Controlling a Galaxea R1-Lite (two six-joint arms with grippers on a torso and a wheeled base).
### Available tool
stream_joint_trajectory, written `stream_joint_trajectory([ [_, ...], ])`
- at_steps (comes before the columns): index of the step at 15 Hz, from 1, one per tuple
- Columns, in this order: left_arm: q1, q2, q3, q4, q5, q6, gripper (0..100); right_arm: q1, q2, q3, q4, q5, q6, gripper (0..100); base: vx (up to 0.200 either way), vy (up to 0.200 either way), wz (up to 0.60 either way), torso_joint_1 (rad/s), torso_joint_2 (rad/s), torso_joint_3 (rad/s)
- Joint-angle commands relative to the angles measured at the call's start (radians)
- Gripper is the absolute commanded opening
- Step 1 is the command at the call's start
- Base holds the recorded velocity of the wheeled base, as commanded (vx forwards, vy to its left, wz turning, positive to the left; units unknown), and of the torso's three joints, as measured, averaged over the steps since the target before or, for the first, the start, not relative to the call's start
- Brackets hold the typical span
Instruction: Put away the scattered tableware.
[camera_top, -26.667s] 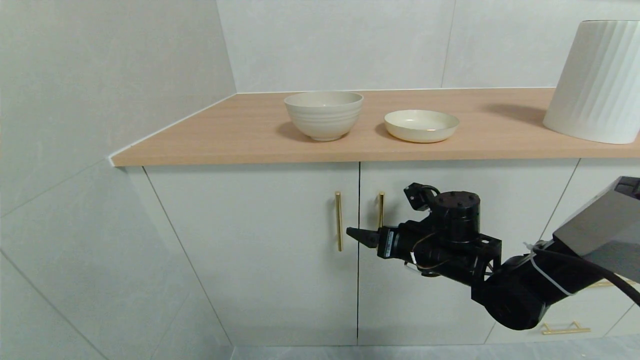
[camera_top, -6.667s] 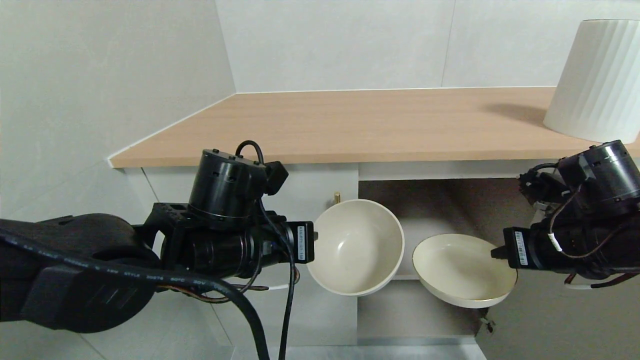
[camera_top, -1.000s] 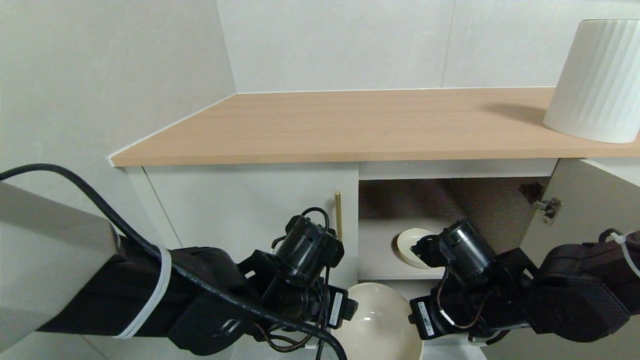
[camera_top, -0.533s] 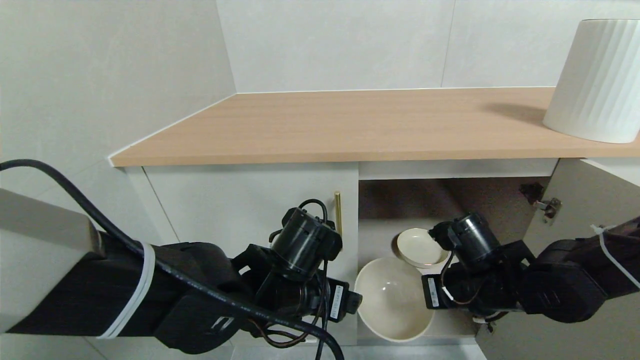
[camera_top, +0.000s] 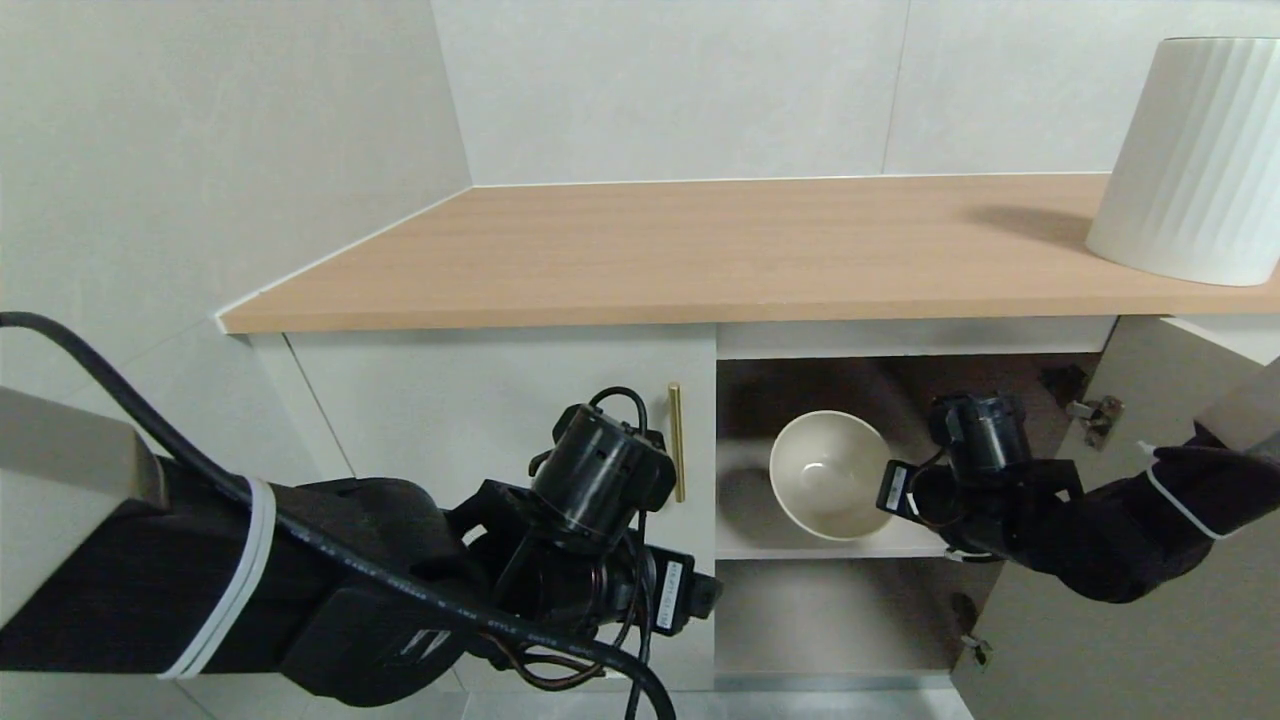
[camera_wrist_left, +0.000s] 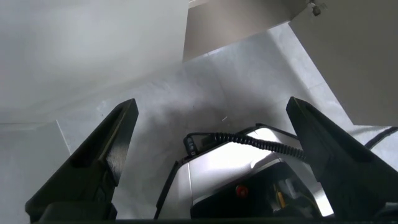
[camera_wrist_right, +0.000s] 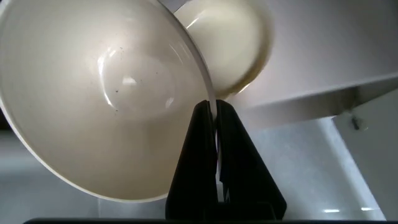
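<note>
The right pincer is closed on the rim of the cream bowl. The bowl is tilted with its mouth toward the robot, inside the open cabinet, over the front edge of the shelf. A small plate lies on this shelf just behind the bowl. The left pincer is wide open and holds nothing, low before the closed left door.

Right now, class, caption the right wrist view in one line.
Right gripper shut on the bowl rim, the plate beyond it on the shelf.
</note>
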Motion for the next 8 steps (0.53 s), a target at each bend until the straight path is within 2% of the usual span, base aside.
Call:
stream_joint_trajectory([
  [1, 0.0, -0.001, 0.0, 0.0, 0.0, 0.0, 100, -0.044, 0.057, -0.038, -0.004, 0.001, 0.002, 0, 0.0, 0.0, 0.0, 0.0, 0.0, 0.0],
  [8, 0.0, 0.005, 0.0, -0.002, 0.0, 0.0, 100, -0.11, 0.213, -0.167, -0.004, -0.002, 0.031, 0, 0.0, 0.0, 0.0, 0.0, 0.0, 0.0],
])
